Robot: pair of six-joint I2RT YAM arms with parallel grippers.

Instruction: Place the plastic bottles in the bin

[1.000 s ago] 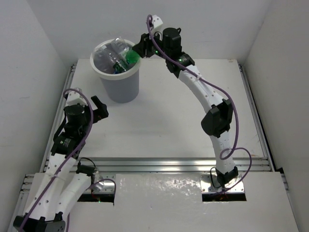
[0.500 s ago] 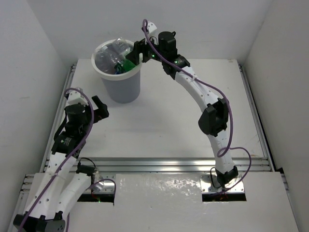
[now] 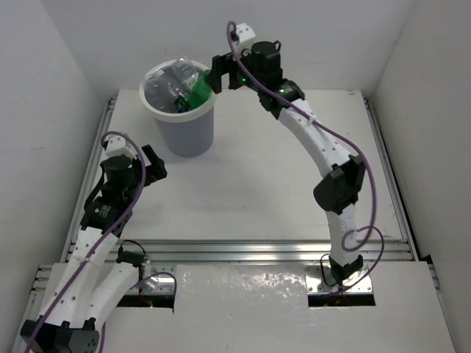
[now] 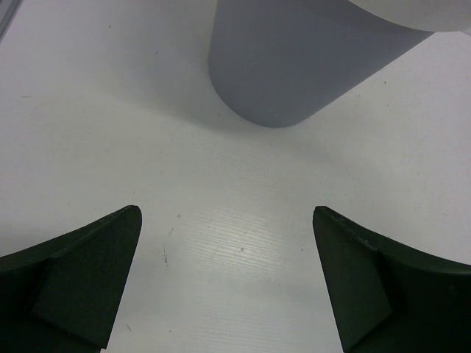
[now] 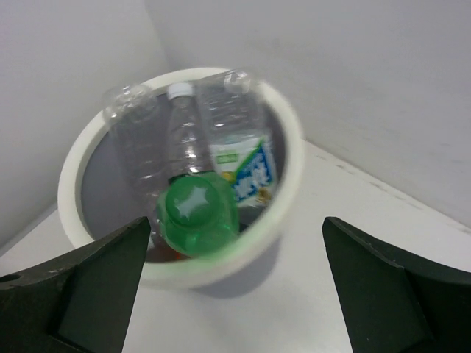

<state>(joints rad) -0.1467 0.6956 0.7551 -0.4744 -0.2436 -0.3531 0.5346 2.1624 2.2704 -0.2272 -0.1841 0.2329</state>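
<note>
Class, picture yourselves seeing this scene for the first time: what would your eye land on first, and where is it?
The bright green bottle stands out, lying against the rim inside the grey bin at the far left of the table, on top of clear bottles. The right gripper hangs open beside that rim, while the left gripper, also open, points toward the bin's base.

The bin (image 3: 185, 134) stands far left on the table (image 3: 257, 184). The bottles (image 3: 171, 87) lie in the bin, one bottle (image 3: 199, 89) against its right rim. The right gripper (image 3: 216, 78) sits just right of that rim. The left gripper (image 3: 154, 165) is nearer, left of the bin, apart.
</note>
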